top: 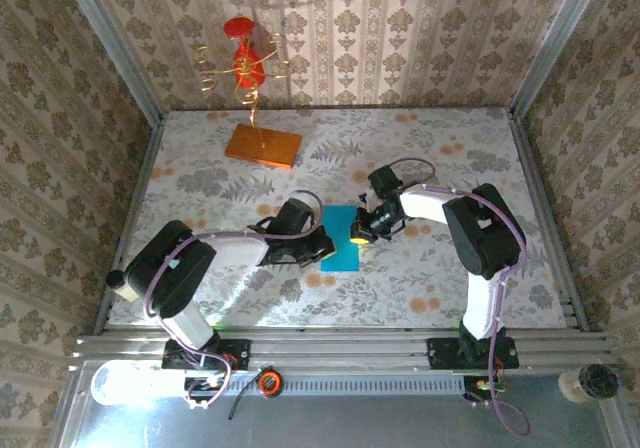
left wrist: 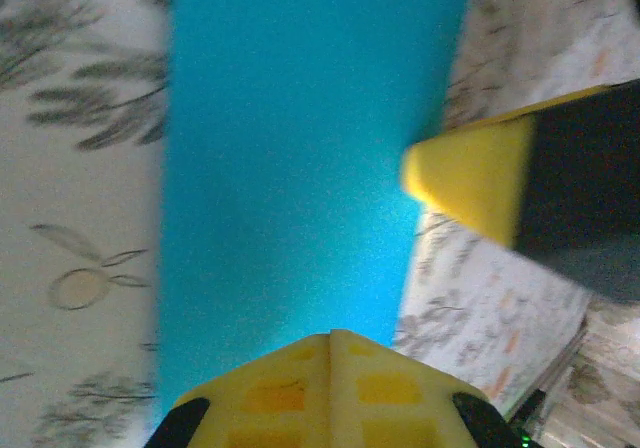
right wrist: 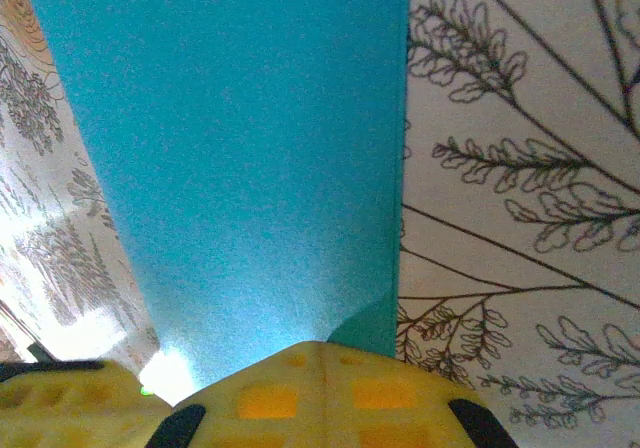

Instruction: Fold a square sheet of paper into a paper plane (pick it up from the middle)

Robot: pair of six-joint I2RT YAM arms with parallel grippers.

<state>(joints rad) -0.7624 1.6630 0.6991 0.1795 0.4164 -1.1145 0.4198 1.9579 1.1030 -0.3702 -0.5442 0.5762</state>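
The square sheet of paper is cyan-blue and lies flat on the floral tabletop, folded into a narrow rectangle rather than a dart. My left gripper is shut, its yellow tips moving just above the sheet's left edge. My right gripper is also shut, with its tips at the right edge. In the left wrist view my closed tips sit over the paper, and the right gripper's fingertip shows beside it. In the right wrist view my closed tips touch the paper, where the gripper's shadow darkens it.
An orange slab lies at the back left. A red and gold wire ornament stands on it. Patterned walls enclose the table on three sides, and a metal rail runs along the near edge.
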